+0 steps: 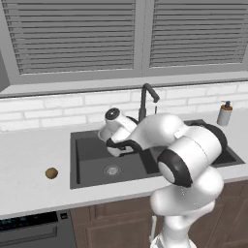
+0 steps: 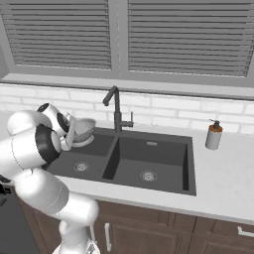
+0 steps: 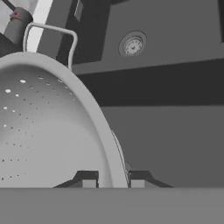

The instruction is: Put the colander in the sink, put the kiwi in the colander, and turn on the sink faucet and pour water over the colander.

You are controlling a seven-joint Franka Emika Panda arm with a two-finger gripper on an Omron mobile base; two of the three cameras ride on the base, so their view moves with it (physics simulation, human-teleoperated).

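- The fingers point(image 3: 113, 178) were clamped on the rim of the colander point(image 3: 48, 127), one tip either side of the thin metal edge at the bottom centre of the hand view.
- In that view the colander's perforated inner wall took up the left half of the frame, with one loop handle standing up at the upper left.
- In the right base view the colander point(image 2: 83, 130) hung at middle left, over the back of the left basin of the sink point(image 2: 163, 141), tipped rather than level; whether it touched the sink could not be told.
- In the left base view the arm covered most of the colander, and the sink point(image 1: 87, 150) sat in the centre of the frame.
- The kiwi point(image 1: 52, 173) lay on the surface point(image 1: 29, 150) at lower left of the left base view, well apart from the colander and just left of the sink's edge.
- The faucet point(image 2: 116, 111) stood behind the divider between the two basins, its spout hooked toward the left; no water was visible.
- A soap dispenser point(image 2: 214, 135) stood on the surface at the right of the sink, middle right of the right base view.
- The drain point(image 3: 132, 44) of one basin showed at upper centre of the hand view.
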